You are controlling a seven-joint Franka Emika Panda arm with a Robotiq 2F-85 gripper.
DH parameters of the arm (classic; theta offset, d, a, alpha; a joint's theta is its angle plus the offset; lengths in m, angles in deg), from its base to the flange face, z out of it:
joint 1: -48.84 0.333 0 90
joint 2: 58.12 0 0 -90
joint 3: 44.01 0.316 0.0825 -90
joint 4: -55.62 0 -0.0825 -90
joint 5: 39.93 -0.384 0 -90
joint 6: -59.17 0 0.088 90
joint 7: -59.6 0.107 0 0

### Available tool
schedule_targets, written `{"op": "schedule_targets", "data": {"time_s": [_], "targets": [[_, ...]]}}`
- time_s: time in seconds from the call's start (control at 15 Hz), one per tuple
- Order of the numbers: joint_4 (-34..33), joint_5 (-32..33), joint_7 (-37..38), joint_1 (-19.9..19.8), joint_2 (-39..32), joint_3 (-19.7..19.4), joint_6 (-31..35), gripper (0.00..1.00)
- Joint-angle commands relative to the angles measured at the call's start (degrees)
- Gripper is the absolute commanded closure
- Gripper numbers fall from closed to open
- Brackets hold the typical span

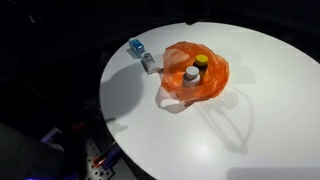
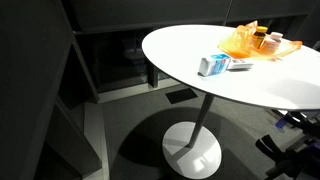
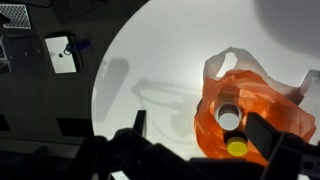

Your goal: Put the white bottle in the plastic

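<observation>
The orange plastic bag [image 1: 213, 80] lies on the round white table [image 1: 260, 120] and shows in both exterior views [image 2: 243, 44]. The white bottle [image 1: 190, 74] stands inside it beside a yellow-capped bottle [image 1: 201, 61]. In the wrist view the white bottle [image 3: 229, 113] and the yellow cap [image 3: 237, 148] sit upright in the bag [image 3: 262, 98]. My gripper [image 3: 203, 135] hangs above the bag, open and empty, with the bottle between its fingers in the picture. The arm is partly in view in the first exterior view.
A small blue and white box [image 1: 136, 46] and a grey box [image 1: 148, 62] lie near the table edge beside the bag; they also show in an exterior view [image 2: 213, 65]. The table stands on a single pedestal [image 2: 195, 150]. The surroundings are dark.
</observation>
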Motion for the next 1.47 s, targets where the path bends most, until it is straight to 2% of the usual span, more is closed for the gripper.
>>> {"op": "schedule_targets", "data": {"time_s": [0.0,0.27,0.53,1.0,1.4], "targets": [[-0.2,0.2,0.2,0.6,0.0,-0.5,-0.2,0.0],[-0.8,-0.1,-0.5,1.2,-0.7,-0.4,0.0,0.0],[-2.9,-2.4,-4.5,4.5,-3.7,-0.8,1.1,0.0],[-8.1,-10.5,-21.2,12.2,-12.3,-1.5,1.6,0.0],[-10.9,-10.3,-33.6,15.4,-19.3,1.0,-1.1,0.0]]}}
